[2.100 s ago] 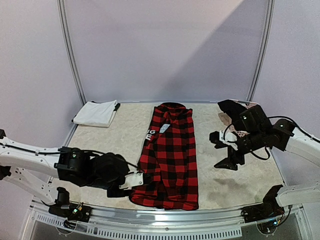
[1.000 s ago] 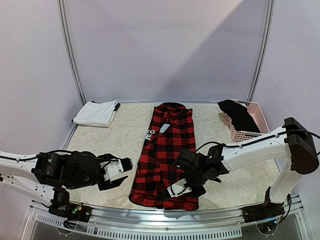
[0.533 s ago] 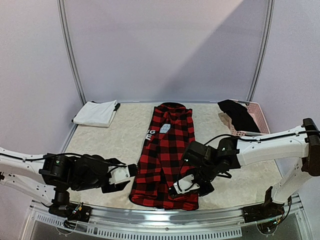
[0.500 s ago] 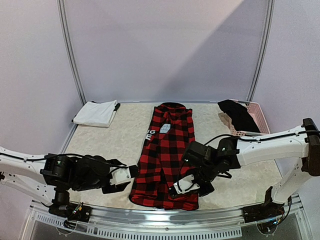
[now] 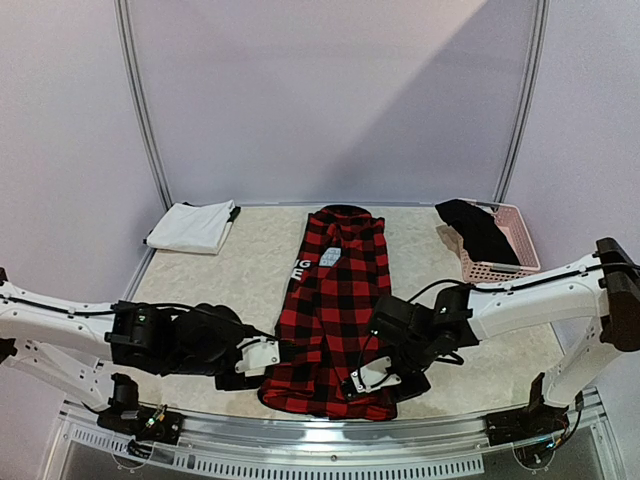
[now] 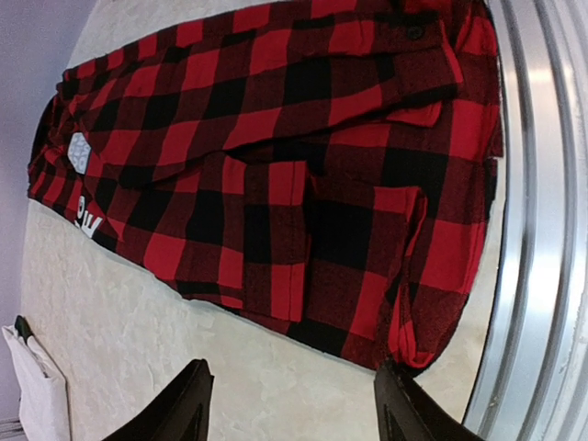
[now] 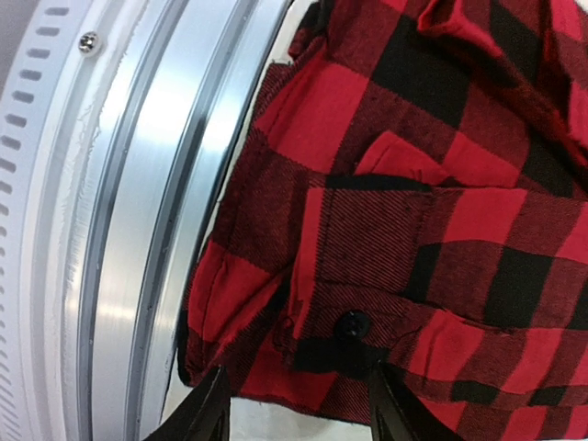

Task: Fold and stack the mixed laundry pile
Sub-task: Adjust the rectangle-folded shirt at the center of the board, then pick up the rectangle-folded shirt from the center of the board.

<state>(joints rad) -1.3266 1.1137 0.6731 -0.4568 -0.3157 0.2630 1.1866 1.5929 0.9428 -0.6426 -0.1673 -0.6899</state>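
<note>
The red-and-black checked flannel shirt (image 5: 340, 300) lies lengthwise in the middle of the table, folded into a long strip, collar at the far end. My left gripper (image 5: 262, 360) stands open just left of the shirt's near left corner; in the left wrist view its fingertips (image 6: 191, 409) straddle bare table beside the shirt's hem (image 6: 404, 340). My right gripper (image 5: 376, 380) is open low over the near right corner. Its fingertips (image 7: 204, 412) stand on either side of the hem (image 7: 303, 367) near a black button (image 7: 353, 322). A folded white cloth (image 5: 190, 226) lies at the back left.
A pink perforated basket (image 5: 505, 255) stands at the back right with a dark garment (image 5: 472, 224) draped over its left rim. The table's metal rail (image 7: 119, 184) runs right beside the shirt's near hem, and shows as the same rail (image 6: 537, 230) in the left wrist view.
The right gripper has partly closed and moved down and across from near the basket to over the shirt's corner. The left gripper is about where it was, at the shirt's near left corner.
</note>
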